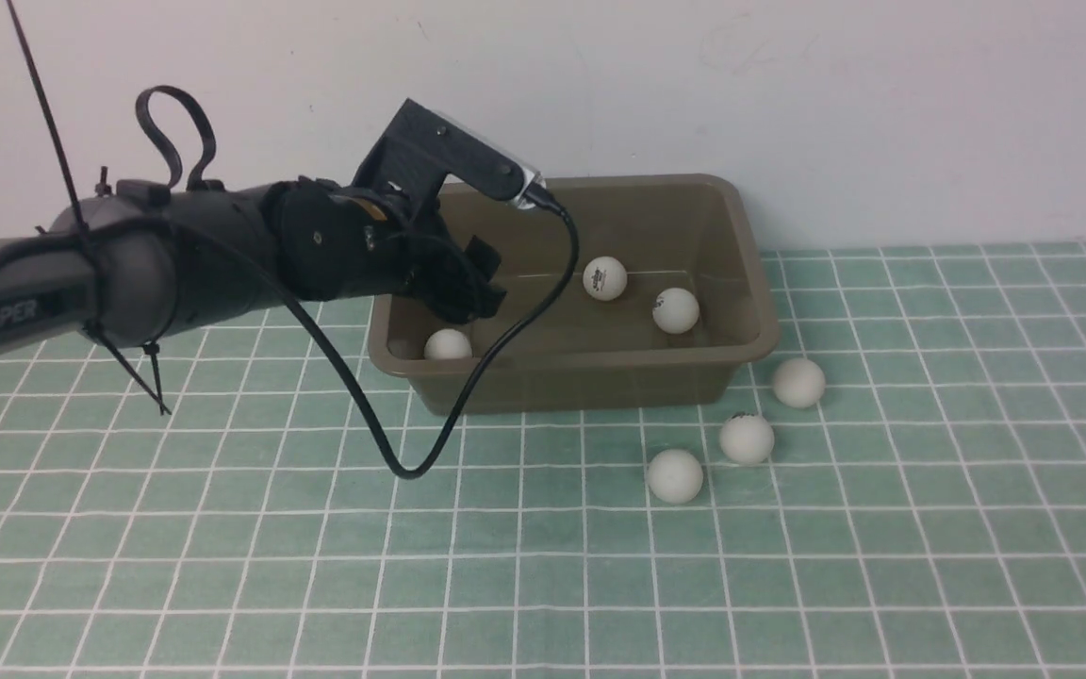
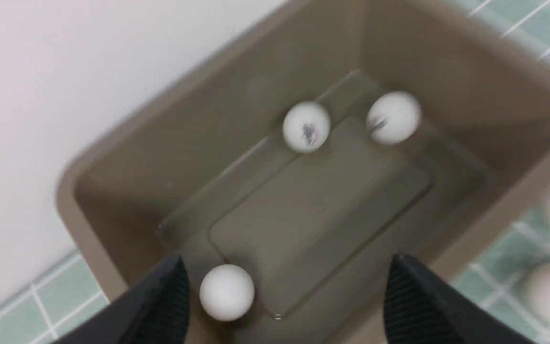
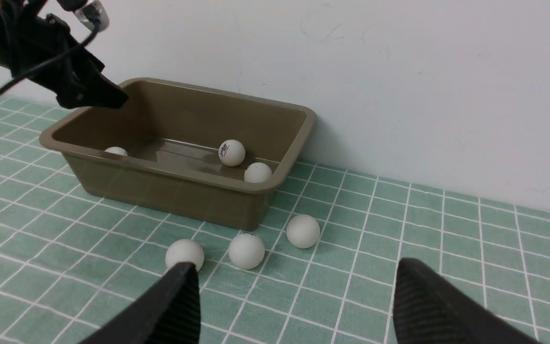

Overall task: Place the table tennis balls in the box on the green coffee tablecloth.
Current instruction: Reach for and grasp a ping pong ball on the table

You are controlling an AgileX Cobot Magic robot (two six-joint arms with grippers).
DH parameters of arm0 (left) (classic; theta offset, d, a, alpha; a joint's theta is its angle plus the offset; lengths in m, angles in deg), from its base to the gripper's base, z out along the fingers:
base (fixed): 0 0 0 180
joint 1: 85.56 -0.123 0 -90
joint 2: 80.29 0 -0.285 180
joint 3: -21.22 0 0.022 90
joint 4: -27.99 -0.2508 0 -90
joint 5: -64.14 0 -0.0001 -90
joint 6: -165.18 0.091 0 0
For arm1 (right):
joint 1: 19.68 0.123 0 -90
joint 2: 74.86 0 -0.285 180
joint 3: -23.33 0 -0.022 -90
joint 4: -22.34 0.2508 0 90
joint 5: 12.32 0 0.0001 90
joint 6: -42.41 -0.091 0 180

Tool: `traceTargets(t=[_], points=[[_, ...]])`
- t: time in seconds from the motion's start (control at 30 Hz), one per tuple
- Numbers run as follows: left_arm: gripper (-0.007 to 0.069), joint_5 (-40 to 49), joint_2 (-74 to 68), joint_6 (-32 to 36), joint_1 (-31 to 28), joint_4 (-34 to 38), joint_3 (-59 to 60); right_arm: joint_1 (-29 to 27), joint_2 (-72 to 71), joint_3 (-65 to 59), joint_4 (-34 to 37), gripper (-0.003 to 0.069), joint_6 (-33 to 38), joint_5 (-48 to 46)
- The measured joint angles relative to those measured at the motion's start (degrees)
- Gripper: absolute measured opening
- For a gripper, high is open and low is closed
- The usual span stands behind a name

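**Left arm over the box, jaws wide, three balls inside**

The left arm reaches in from the left edge of the front view, stretched forward and slightly upward. Its left gripper (image 1: 468,283) hangs over the left end of the box (image 1: 590,382). In the left wrist view its jaws stand wide apart and hold nothing. One table tennis ball (image 1: 448,345) lies on the box floor below them, close to one finger (image 2: 160,306). Two more balls (image 1: 604,278) (image 1: 675,310) sit near the right end of the box, close together.

Three balls (image 1: 798,382) (image 1: 747,438) (image 1: 675,475) lie on the green coffee tablecloth (image 1: 222,566), just beside the box's front right corner.

A black cable (image 1: 468,396) loops from the left wrist back to the arm.

The right gripper (image 3: 295,265) shows only in its own wrist view, spread wide and empty, facing the box and the loose balls from well apart.
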Motion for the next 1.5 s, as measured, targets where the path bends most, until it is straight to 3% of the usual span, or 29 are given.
traceTargets(t=[0.27,0.43,0.57,0.67,0.87,0.93,1.27,1.5], points=[[0.0397,14.47,13.3,-3.45,0.0,-3.3,-0.11,0.0,0.0,0.0,0.13,0.0494,2.16,0.73],[0.0342,22.22,15.64,-15.32,0.06,-16.51,-0.11,0.0,1.16,0.0,2.16,0.0494,8.07,0.79],[0.0305,26.36,18.71,-25.93,0.06,-26.49,-0.11,0.0,8.34,0.0,8.5,0.0494,12.5,1.03],[0.0296,27.29,20.41,-27.59,0.06,-28.54,-0.11,0.0,16.77,0.16,14.43,0.0494,18.95,3.33],[0.0288,27.47,24.0,-28.95,0.06,-28.8,-0.11,0.0,29.7,5.27,21.85,0.0494,26.18,4.86],[0.0288,27.55,24.93,-29.08,0.06,-26.91,-0.11,0.0,40.04,12.3,23.75,0.0494,27.51,3.66],[0.0288,27.67,24.88,-27.59,0.06,-22.03,-0.11,0.0,74.46,34.13,21.53,0.0494,30.67,0.99],[0.0288,27.23,24.88,-27.53,0.06,-21.82,-0.11,0.0,87.02,35.26,35.26,0.0494,47.39,7.44]])
